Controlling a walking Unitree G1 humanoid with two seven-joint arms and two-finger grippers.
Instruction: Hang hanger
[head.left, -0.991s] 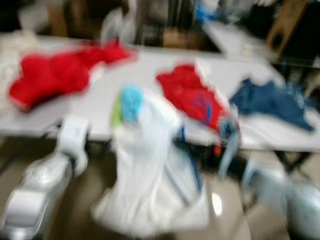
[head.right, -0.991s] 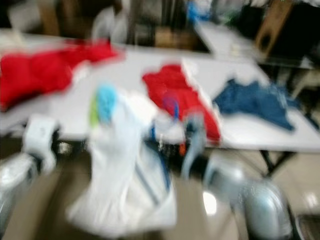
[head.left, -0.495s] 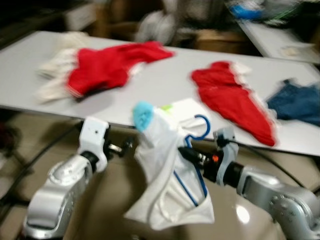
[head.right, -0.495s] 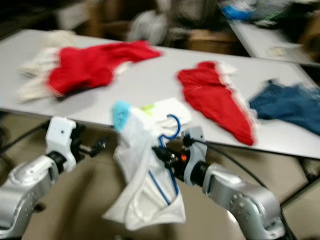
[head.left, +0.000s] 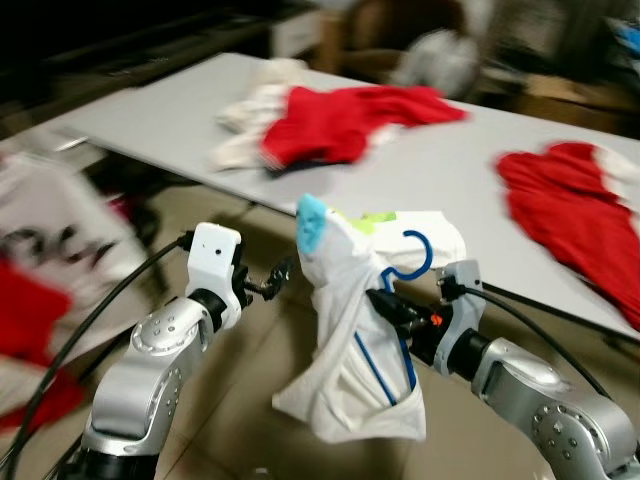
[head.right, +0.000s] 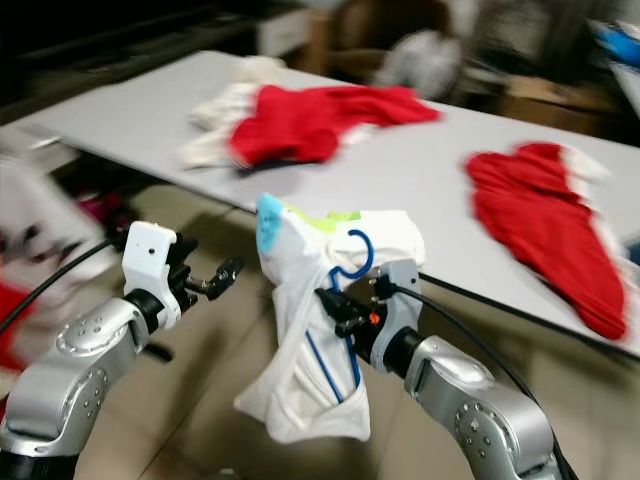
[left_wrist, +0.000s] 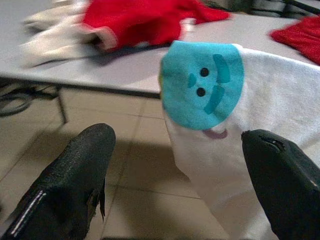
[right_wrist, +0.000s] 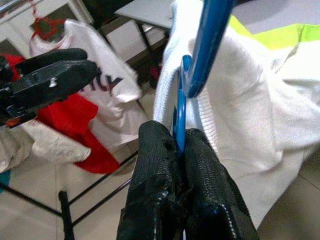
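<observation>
Right gripper: the right gripper (right_wrist: 181, 150) is raised in front of the robot, over the tiled floor, and its two black fingers (right_wrist: 155, 165) are pinched tight on the stem of the blue plastic hanger (head.left: 398, 300), just below the hook.
Hanger: the blue plastic hanger is held roughly upright, its hook curling above the fingers and its lower bar slanting down inside the cloth.
Garment: a white knit garment with a lime-green collar edge and a round turquoise cartoon face patch (head.left: 350, 330) hangs draped over the hanger, sagging below the right gripper, clear of the floor.
Left gripper: the left gripper (head.left: 278, 277) is held up beside the garment, near its turquoise patch but apart from it; in the left wrist view its black fingers (left_wrist: 75, 175) stand spread wide with nothing between them, the patch facing the gap.
Floor: beige glossy tiled floor (head.left: 240, 380) lies under both arms.
Left side: a blurred white shirt with black print (right_wrist: 107, 80) hangs on a red hanger by a dark rack.
Table: a long pale grey table (head.left: 180, 120) stands just beyond the grippers.
On the table: a red and white garment (head.left: 330, 120) lies crumpled toward its far left part; a second red garment with white trim (head.left: 580, 215) lies spread toward the right.
Background: blurred dark clutter, too soft to make out.
</observation>
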